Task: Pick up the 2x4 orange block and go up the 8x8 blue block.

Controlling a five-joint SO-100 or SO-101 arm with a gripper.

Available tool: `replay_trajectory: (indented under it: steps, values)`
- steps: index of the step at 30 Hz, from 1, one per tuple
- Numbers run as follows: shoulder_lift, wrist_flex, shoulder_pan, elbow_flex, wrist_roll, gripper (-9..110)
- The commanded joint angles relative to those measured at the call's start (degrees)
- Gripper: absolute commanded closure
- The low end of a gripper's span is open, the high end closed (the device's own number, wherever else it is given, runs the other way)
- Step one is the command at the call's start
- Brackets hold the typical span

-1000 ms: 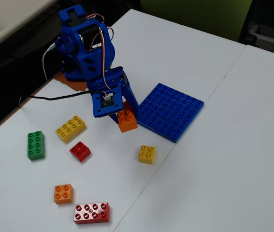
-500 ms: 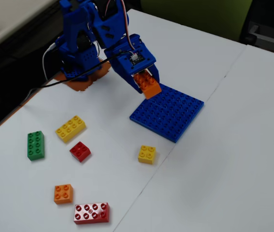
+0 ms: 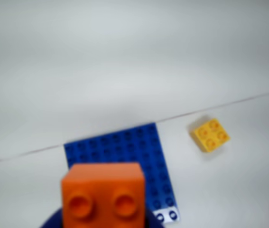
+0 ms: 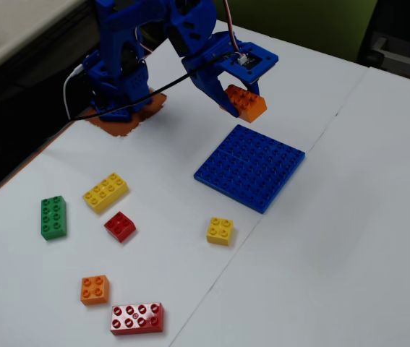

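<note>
The gripper (image 4: 242,97) holds the orange block (image 4: 246,102) firmly between its fingers, lifted in the air above the far edge of the blue plate (image 4: 251,167), which lies flat near the middle of the table (image 4: 349,238). In the wrist view the orange block (image 3: 103,194) fills the lower part, with the blue plate (image 3: 125,152) under it. To do this step well, I think the arm should bring the block over the centre of the plate, keep it level, line up the studs, then lower slowly before opening.
</note>
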Motion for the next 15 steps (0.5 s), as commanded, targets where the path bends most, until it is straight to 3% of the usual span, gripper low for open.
replay_trajectory:
  steps: [1, 15]
  values:
    - [1.3, -0.4, -2.0, -0.3, -2.1, 101]
    - [-5.8, -2.1, -3.8, -1.6, -6.9, 101]
